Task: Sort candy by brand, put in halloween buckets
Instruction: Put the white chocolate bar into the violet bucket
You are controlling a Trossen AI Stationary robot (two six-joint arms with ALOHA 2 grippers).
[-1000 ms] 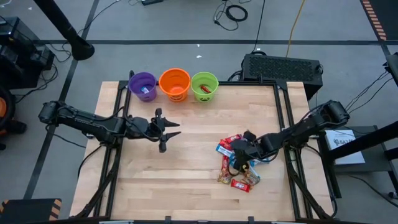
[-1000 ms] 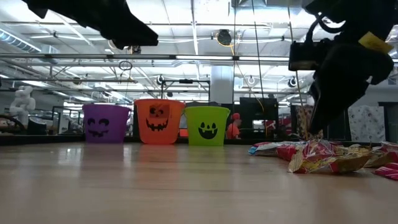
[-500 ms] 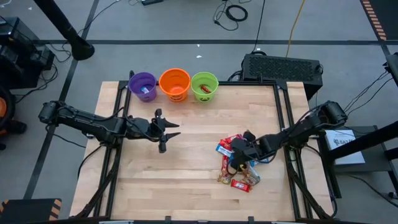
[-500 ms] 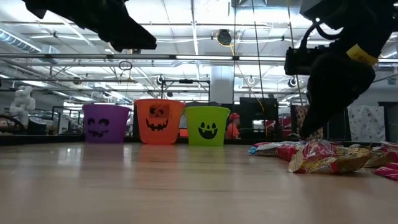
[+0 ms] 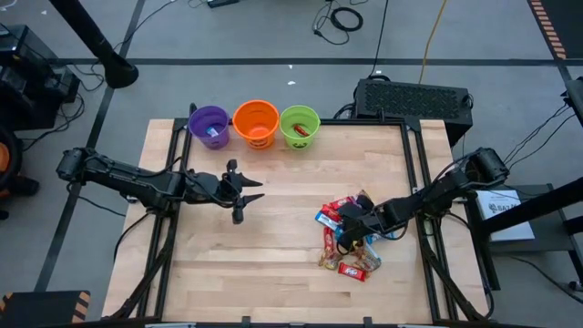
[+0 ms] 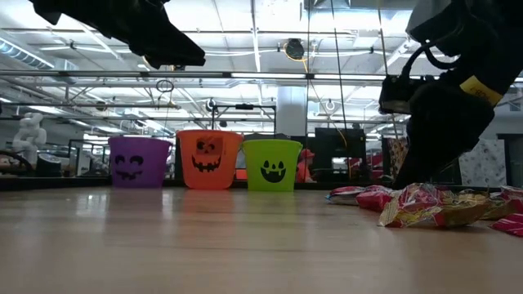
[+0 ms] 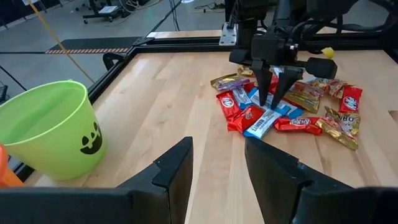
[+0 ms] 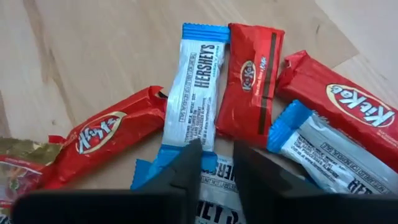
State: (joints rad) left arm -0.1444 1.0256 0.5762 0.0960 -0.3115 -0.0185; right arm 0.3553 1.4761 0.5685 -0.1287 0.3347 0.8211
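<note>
A pile of candy in red, blue-and-white and gold wrappers lies on the table's right half. My right gripper reaches down into the pile. Its fingers stand a little apart over a blue-and-white bar, next to a second such bar. The left wrist view shows the same fingers spread above the bars. My left gripper hangs open and empty over the table's left half. The purple, orange and green buckets stand upright in a row at the far edge. My right gripper comes at the blue-and-white bar's printed middle from above, slanting. One finger stands on either side of a strip of wrapper. The bar lies flat in the pile. Whether the fingers touch it I cannot tell.
Red bars lie close around the blue-and-white ones, and gold wrappers sit mostly at the pile's near side. Bare wood spreads between the pile and the left arm. A dark box sits beyond the far right corner.
My right gripper has sunk a little toward the candy pile and rolled slightly. The candy and the left arm have kept still.
</note>
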